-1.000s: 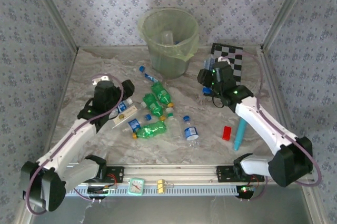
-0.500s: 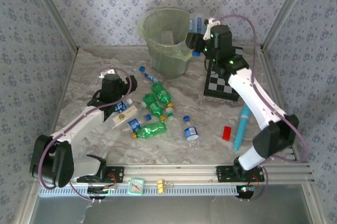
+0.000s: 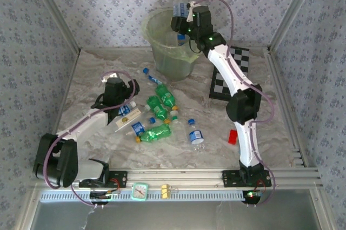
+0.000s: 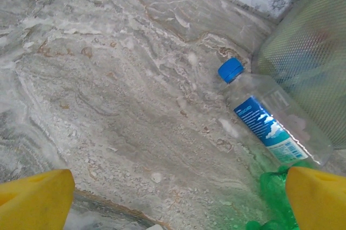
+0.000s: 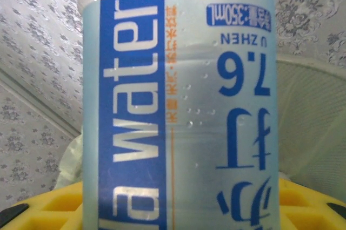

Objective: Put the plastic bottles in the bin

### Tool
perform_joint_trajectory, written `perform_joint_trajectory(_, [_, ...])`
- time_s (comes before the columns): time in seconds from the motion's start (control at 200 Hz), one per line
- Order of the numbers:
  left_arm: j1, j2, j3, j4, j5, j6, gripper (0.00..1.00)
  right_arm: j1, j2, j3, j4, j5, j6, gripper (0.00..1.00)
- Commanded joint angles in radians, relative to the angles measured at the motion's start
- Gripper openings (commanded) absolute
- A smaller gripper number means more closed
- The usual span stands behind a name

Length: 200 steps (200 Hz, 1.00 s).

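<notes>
Plastic bottles point(image 3: 155, 133) lie loose across the middle of the table point(image 3: 92, 73), all on their sides: clear ones with blue caps and green ones point(image 3: 162, 96) with yellow or orange caps.

At the left edge of that scatter is my left hand point(image 4: 178, 187). It is released, the yellow fingers point(image 4: 38, 197) spread wide with only bare table between them. Through my left wrist camera I see ahead of me a clear bottle with a blue cap point(image 4: 270, 127), lying on its side with its cap toward the back wall, just beside the mesh-patterned wall of the bin point(image 4: 308, 52). A bit of green bottle shows by my right-side finger.

The bin stands at the back of the table, near the middle, lined with a pale green bag.

My right arm reaches up over it, and my right hand point(image 3: 184, 17) is clenched on a blue-labelled bottle point(image 5: 178, 106). The bottle hangs over the right part of the bin's mouth, above the rim, blue cap end lowest. Up close, its label prints "water" in white on blue.

Right of the bin a chequered board point(image 3: 238, 76) lies flat, and nearer me sits a small red block point(image 3: 233, 136).
</notes>
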Motion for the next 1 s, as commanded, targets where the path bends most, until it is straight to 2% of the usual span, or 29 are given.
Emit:
perform_joint_trajectory(0.0, [0.013,0.013,-0.008,0.041,0.013,0.009,1.0,0.004,0.063,0.103,-0.091,-0.007,0.013,0.5])
perform_joint_trajectory(0.185, [0.02,0.025,-0.009,0.055,0.042,-0.003,1.0,0.008,0.083,0.103,-0.092,0.003,0.007,0.59])
perform_joint_trajectory(0.43, [0.02,0.034,0.002,0.063,0.096,-0.032,1.0,0.007,0.045,0.119,-0.078,-0.006,-0.009,0.89])
perform_joint_trajectory(0.64, [0.018,0.05,0.028,0.076,0.164,-0.065,1.0,0.004,-0.074,0.087,-0.112,-0.052,-0.038,1.0])
perform_joint_trajectory(0.79, [0.002,0.08,0.064,0.084,0.198,-0.085,1.0,-0.001,-0.224,-0.069,-0.104,-0.081,-0.044,1.0])
perform_joint_trajectory(0.995, [-0.04,0.155,0.155,0.046,0.224,-0.094,1.0,-0.008,-0.507,-0.431,-0.002,-0.048,-0.066,1.0])
